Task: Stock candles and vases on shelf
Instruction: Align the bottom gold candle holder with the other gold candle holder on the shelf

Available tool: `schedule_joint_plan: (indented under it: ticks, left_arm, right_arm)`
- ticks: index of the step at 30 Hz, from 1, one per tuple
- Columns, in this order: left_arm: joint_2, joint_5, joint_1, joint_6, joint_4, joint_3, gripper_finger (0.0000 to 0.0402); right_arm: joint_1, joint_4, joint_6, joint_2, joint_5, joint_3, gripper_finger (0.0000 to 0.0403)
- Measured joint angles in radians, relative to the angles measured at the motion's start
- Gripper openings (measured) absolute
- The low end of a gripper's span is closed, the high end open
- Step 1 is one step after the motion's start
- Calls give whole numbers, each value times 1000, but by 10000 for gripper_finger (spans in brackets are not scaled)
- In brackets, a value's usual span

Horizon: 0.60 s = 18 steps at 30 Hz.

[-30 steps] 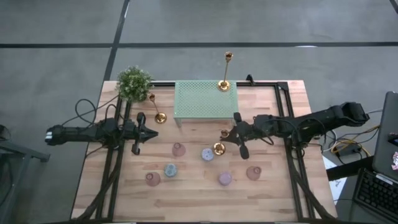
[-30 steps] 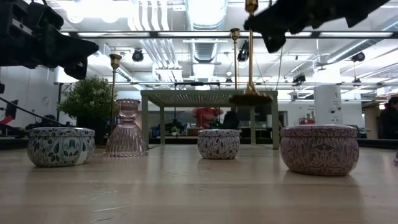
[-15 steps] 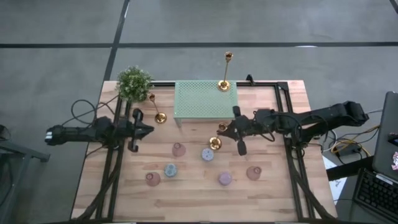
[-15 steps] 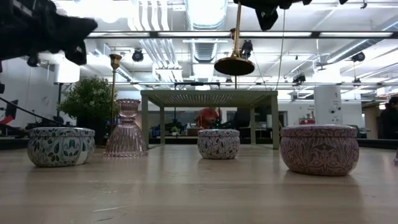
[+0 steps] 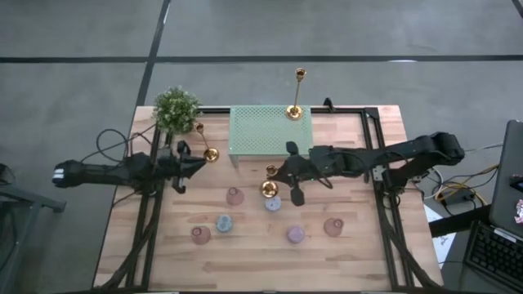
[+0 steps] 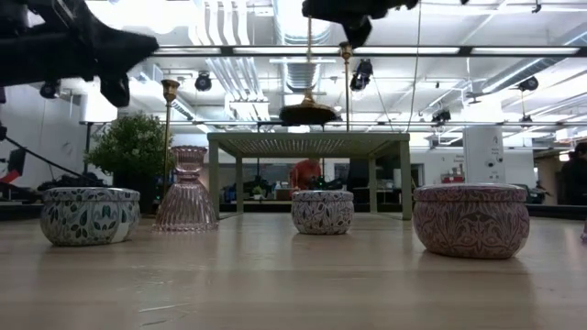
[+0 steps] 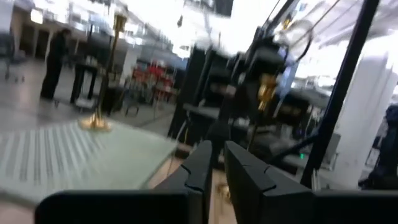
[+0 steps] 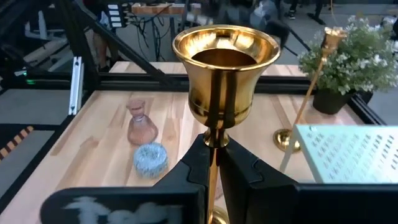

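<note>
My right gripper (image 5: 280, 173) is shut on a tall gold candlestick (image 8: 225, 68), held in the air in front of the mint-green shelf (image 5: 270, 131); its round base (image 6: 308, 114) hangs above the table. My left gripper (image 5: 185, 161) is shut and empty at the table's left, its fingertips (image 7: 217, 167) nearly together. Three candles, blue-grey (image 5: 223, 223), lavender (image 5: 272, 203) and mauve (image 5: 295, 234), and three pink vases (image 5: 235, 196) (image 5: 200, 235) (image 5: 333, 226) stand on the table. My right gripper pinches the candlestick's thin stem (image 8: 214, 149) just below its cup between the two fingers. The fingers come level from the table's right and lie across the stem. The candlestick hangs upright, cup up, lifted clear of the table.
A second gold candlestick (image 5: 294, 110) stands on the shelf's far right part, and a third (image 5: 210, 153) stands on the table left of the shelf. A leafy potted plant (image 5: 176, 109) is at the far left corner. Black frame rails (image 5: 384, 204) run along both sides.
My right gripper has raised the candlestick well above the table and carried it toward the table's left, to above the lavender candle. My left gripper has risen and shifted a little toward the far edge.
</note>
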<state>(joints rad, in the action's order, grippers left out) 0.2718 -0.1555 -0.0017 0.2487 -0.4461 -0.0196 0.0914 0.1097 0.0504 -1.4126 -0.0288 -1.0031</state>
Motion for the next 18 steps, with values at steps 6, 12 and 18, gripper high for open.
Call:
schedule_joint_plan:
  ticks: [6, 12, 18]
  left_arm:
    - [146, 0, -1, 42, -44, -23, 113]
    - [297, 7, -20, 16, -62, -107, 189]
    - [465, 8, -36, -56, -53, -233, 227]
  right_arm:
    - [-10, -8, -8, -82, 3, -106, 13]
    - [-28, -55, -6, -150, 3, -197, 13]
    - [-48, -59, -5, -174, 5, -218, 13]
